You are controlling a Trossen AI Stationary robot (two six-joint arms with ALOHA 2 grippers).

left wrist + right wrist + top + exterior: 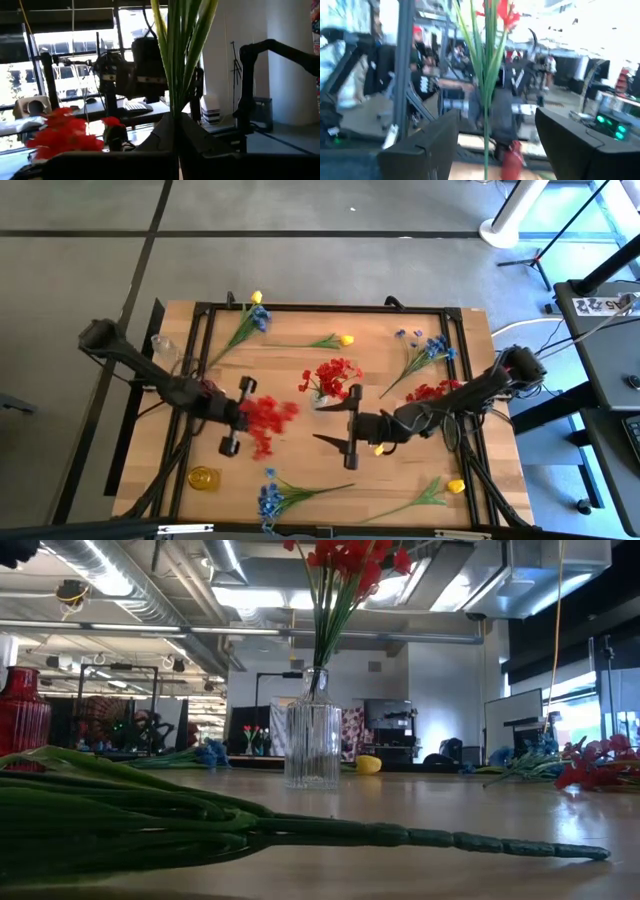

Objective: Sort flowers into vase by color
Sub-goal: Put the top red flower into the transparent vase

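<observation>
My left gripper sits left of the table's middle, shut on a red flower spray whose green stems rise past its fingers. My right gripper hangs open at mid-table, just near of the clear ribbed vase. The vase stands upright and has red flowers in it. In the right wrist view a green stem with a red bloom shows beyond the part-open fingers, which touch nothing. Neither gripper appears in the low view. My left gripper pinches the red spray's green stems between its two fingers, coming level from the table's left. The stems stand upright out of the hold, across the fingers. The red blooms spread above the fingertips and hide them from overhead.
Loose flowers lie around: blue and yellow far left, yellow far middle, blue and red at right, blue and yellow near the front edge. A yellow jar stands near left. A black frame rims the table.
</observation>
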